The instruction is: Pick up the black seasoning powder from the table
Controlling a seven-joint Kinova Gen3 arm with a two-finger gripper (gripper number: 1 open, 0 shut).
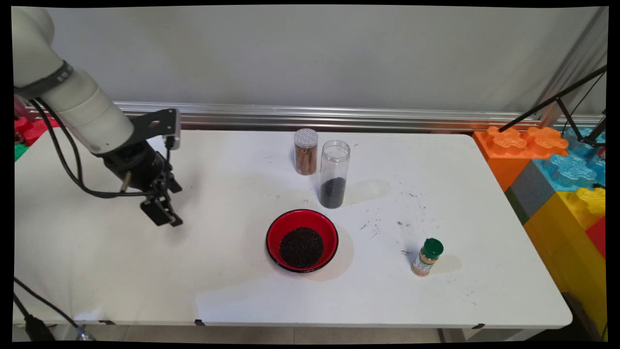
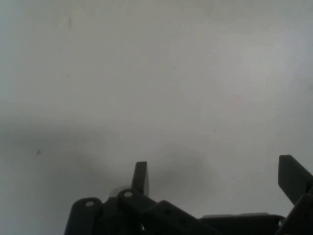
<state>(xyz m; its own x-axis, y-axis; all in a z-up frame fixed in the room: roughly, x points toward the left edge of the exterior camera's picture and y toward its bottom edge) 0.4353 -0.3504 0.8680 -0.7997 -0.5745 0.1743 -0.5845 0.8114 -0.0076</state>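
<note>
A: How does the arm sit?

B: It reaches in from ten o'clock and slants down toward the tabletop (image 1: 436,300). The gripper (image 1: 162,213) hangs low over the left part, holding nothing.

A: And the jaws?

B: Apart; the hand view shows the gripper (image 2: 215,178) with two fingertips (image 2: 140,176) wide of each other and only bare white surface between.

A: What lies nearest?

B: The red bowl (image 1: 302,240) of dark grains, toward three o'clock from the gripper, well apart. At twelve o'clock of the bowl stands a clear jar (image 1: 334,174) with dark grains at its bottom, and just beside it a capped jar (image 1: 306,151) of brown sticks. A green-capped spice bottle (image 1: 427,257) stands at three o'clock of the bowl.

A: Anything unclear?

B: The bottle's label is unreadable. The hand view shows none of these things.
</note>
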